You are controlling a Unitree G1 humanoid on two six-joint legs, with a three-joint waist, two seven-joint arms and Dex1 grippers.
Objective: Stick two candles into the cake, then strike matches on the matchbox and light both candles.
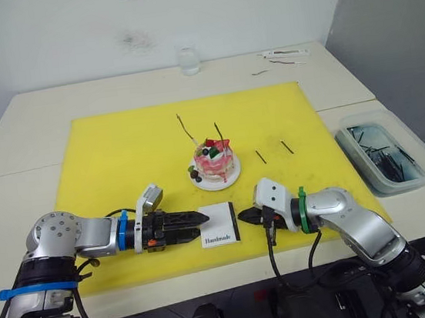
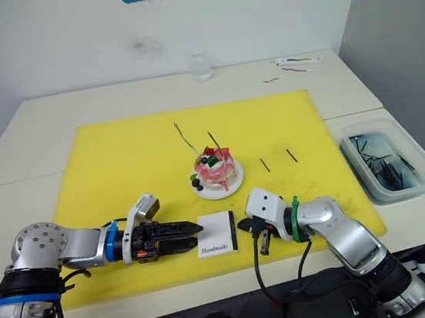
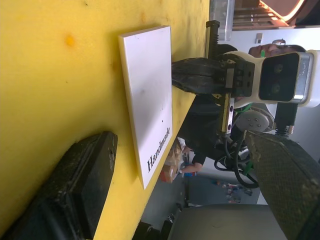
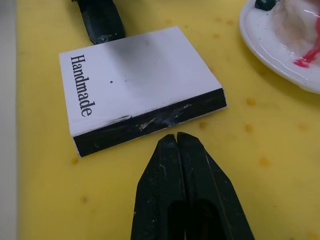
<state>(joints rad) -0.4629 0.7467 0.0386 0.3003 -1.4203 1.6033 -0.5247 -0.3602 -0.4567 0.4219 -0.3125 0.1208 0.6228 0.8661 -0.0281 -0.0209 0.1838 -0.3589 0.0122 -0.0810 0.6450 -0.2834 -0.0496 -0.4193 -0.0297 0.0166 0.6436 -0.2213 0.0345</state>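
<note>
Flanking the matchbox (image 1: 220, 225) from both sides: left gripper (image 1: 196, 218) sits at its left edge, right gripper (image 1: 244, 217) just off the black striking strip on its right. Matchbox lies flat on the yellow mat (image 1: 111, 152), just in front of the cake (image 1: 215, 164). Right gripper's fingers are pressed together with nothing between them, per the right wrist view. Left gripper's fingers stand apart in the left wrist view, one finger (image 3: 75, 190) low beside the box, nothing held.

Both candles (image 1: 188, 128) look already stuck into the cake, unlit. The two matches (image 1: 286, 147) lie on the mat, right of the cake, well apart from either gripper.

Risks: a closed right tip nudging the box would slide it toward the left gripper, since nothing pins it yet. Matches are thin and lie flat, so a pinch could easily miss or flick them off. An arm swinging past the cake could clip the candles.
</note>
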